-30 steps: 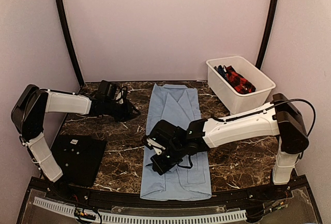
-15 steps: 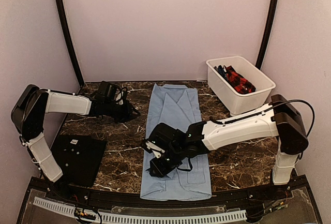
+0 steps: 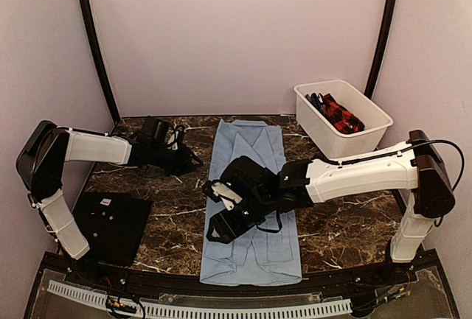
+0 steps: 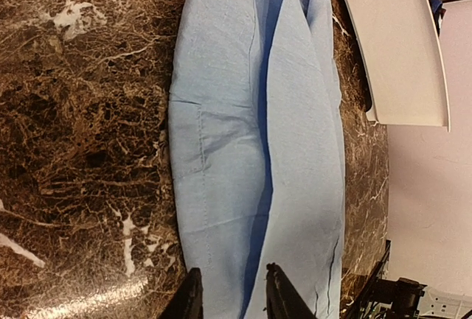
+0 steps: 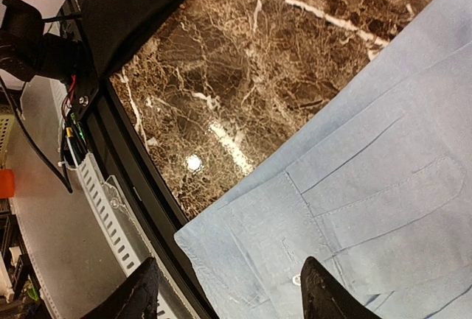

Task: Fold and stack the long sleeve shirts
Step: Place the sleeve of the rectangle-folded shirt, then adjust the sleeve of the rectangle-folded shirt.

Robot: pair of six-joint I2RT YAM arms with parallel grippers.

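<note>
The light-blue long sleeve shirt (image 3: 251,157) lies folded into a long narrow strip down the middle of the marble table (image 3: 169,208). My right gripper (image 3: 220,228) hovers over its near half with the jaws wide open and nothing between them. In the right wrist view the shirt's hem corner and a button (image 5: 354,208) lie below the right gripper (image 5: 232,293). My left gripper (image 3: 190,161) sits just left of the shirt's far half. Its fingers (image 4: 279,298) stand a little apart with nothing in them, pointing at the shirt (image 4: 243,135).
A white bin (image 3: 369,109) at the back right holds red-black checked and dark blue shirts (image 3: 335,113). A folded black shirt (image 3: 110,223) lies at the front left. The table's front edge and cable rail (image 5: 96,179) run just beyond the shirt's hem.
My right gripper has opened wide, let go of the shirt and lifted slightly. The left arm has barely moved.
</note>
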